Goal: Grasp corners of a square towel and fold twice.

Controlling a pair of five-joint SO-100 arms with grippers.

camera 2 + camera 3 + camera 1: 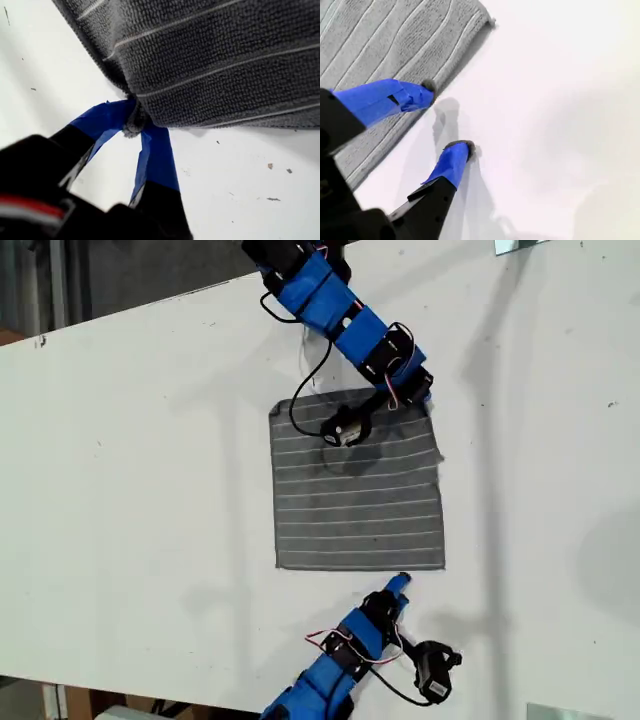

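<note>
White tabletop is carrying the towel, lying flat near the exterior view's middle.

My first gripper is pinching one of the corners; my second gripper is hovering with jaws apart over the towel's edge beside another corner.

A broad white table, lightly speckled and shadowed, with dark flooring beyond its far edge.
</note>
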